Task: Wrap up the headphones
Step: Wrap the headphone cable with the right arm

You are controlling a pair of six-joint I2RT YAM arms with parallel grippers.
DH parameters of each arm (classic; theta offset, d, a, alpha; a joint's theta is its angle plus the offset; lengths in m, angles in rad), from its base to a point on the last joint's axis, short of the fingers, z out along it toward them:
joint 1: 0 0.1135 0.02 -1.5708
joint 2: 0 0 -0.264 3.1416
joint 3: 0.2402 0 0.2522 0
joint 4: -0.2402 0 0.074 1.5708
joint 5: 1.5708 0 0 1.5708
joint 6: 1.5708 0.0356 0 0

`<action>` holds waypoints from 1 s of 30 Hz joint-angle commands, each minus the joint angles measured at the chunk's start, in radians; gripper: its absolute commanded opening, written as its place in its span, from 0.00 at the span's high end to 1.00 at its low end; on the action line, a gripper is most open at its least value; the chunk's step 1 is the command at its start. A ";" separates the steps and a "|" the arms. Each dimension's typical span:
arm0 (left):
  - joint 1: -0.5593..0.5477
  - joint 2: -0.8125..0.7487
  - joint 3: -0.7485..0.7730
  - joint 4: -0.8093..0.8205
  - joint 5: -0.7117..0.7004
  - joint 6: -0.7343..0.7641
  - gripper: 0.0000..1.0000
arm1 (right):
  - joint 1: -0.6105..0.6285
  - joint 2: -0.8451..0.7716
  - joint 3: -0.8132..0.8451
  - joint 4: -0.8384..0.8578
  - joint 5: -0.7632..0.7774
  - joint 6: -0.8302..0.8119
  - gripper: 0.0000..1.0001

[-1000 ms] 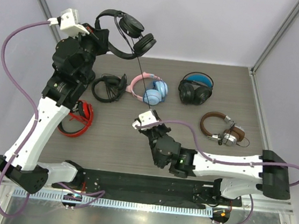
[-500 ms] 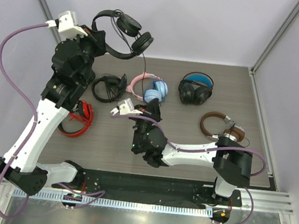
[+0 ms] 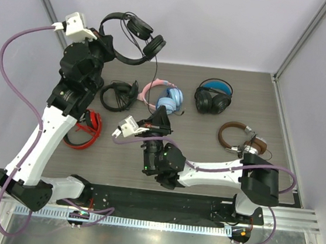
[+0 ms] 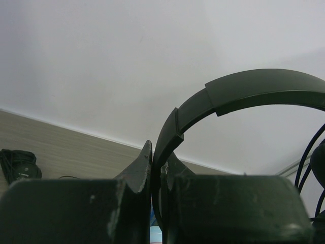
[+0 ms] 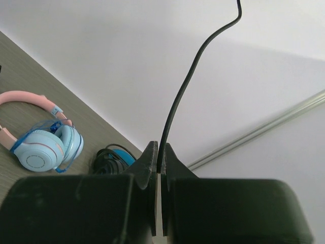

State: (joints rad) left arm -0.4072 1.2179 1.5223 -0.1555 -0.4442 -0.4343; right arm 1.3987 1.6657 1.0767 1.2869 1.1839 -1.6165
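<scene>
Above the table (image 3: pixel 207 150), left gripper (image 4: pixel 156 152) clenches the headphones (image 3: pixel 143 27), right gripper (image 5: pixel 158 150) pinches their cable (image 5: pixel 175 109) (a few loops already around the headphones); wrapping looks under way.

you see the table (image 3: pixel 206 156) from above, behind the arms (image 3: pixel 37 137). wrist views look close past their fingers (image 4: pixel 137 173) at the wall (image 4: pixel 101 61); the right shares the pink headphones (image 5: pixel 48 147).

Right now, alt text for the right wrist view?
The right gripper is shut on a thin black cable that rises to the top of the frame against a white wall. At left, pink-and-blue headphones lie on the wooden table, a black pair beyond.
</scene>
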 commanded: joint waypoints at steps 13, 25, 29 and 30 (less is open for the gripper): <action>0.033 0.057 0.085 0.037 -0.105 -0.027 1.00 | 0.193 -0.055 -0.133 0.388 0.063 -0.092 0.99; 0.038 0.130 0.101 -0.072 -0.036 0.045 1.00 | 0.244 -0.084 -0.159 0.388 0.020 -0.301 0.99; 0.038 0.137 0.069 -0.072 -0.045 0.066 1.00 | 0.246 -0.107 -0.135 0.388 -0.076 -0.397 0.99; 0.038 0.143 0.067 -0.082 -0.045 0.071 1.00 | 0.244 -0.112 -0.130 0.388 -0.096 -0.416 0.99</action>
State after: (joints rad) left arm -0.3855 1.3605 1.5814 -0.3130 -0.4484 -0.3649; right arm 1.6215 1.6100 0.9123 1.3090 1.1961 -1.9118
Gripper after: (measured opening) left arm 0.041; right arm 0.048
